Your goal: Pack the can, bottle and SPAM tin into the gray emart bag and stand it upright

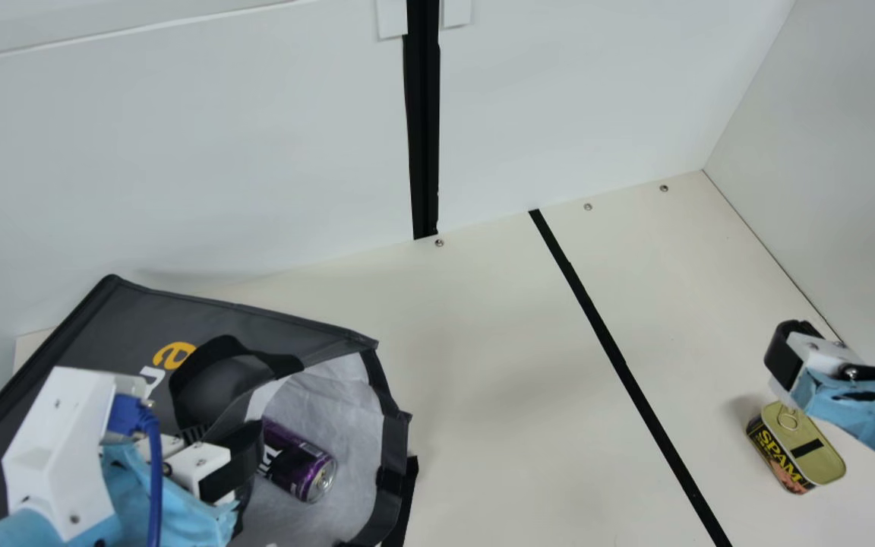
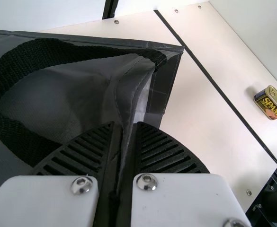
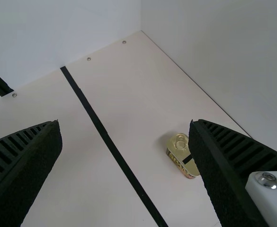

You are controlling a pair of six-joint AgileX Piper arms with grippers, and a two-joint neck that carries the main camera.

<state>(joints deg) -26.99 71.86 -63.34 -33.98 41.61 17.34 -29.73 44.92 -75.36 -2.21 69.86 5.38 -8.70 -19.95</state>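
My left gripper [image 1: 213,456] is at the bag's mouth in the main view; in the left wrist view the left gripper [image 2: 125,142] is shut on the upper edge of the gray bag [image 2: 81,90]. The bag [image 1: 255,323] lies on its side, its opening held up and facing right. Inside rests a purple can [image 1: 304,467]. The SPAM tin [image 1: 798,448] stands on the table at the right, just below my right gripper [image 1: 794,357]. In the right wrist view the right gripper [image 3: 126,142] is wide open, with the SPAM tin [image 3: 182,153] beyond its fingers, nearer one of them.
A black tape line [image 1: 620,365] crosses the table [image 1: 513,425] between bag and tin. White walls [image 1: 597,91] stand behind and at the right [image 1: 840,190], the right one close to my right gripper.
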